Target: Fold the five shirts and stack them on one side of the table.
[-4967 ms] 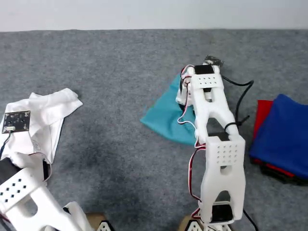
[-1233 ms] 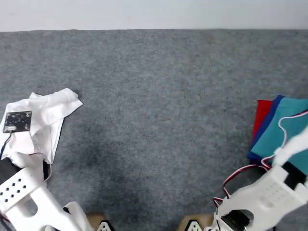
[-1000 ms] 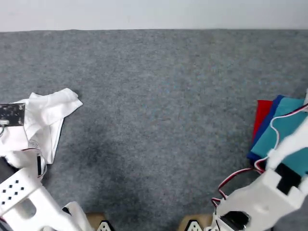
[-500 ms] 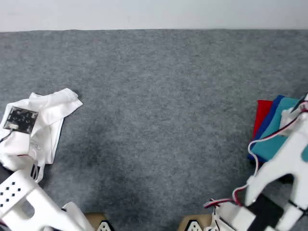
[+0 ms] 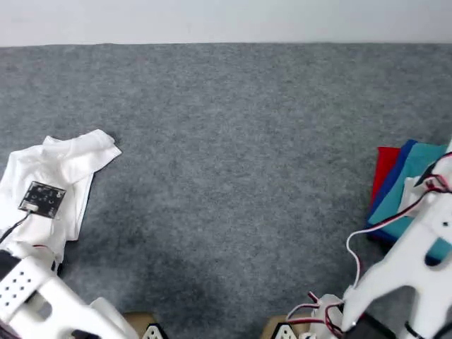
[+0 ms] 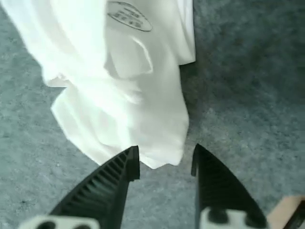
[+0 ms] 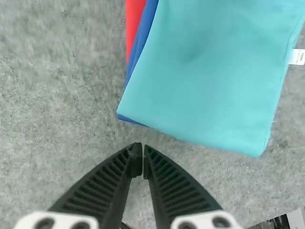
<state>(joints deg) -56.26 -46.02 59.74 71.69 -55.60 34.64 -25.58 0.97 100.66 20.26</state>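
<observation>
Jaws spread on L gripper [image 6: 165, 151] over white shirt [image 6: 119, 95] at left, prob. for grab; R gripper [image 7: 142, 149] pressed together, empty, beside teal shirt [image 7: 209, 71], top of 4.

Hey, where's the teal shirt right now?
In the high view the teal shirt lies at the table's right edge, on top of the folded stack, over the blue shirt and the red shirt.

The left tool [image 6: 164, 164] is open just above the white shirt's [image 6: 119, 90] edge on the gray tabletop [image 6: 248, 81].
</observation>
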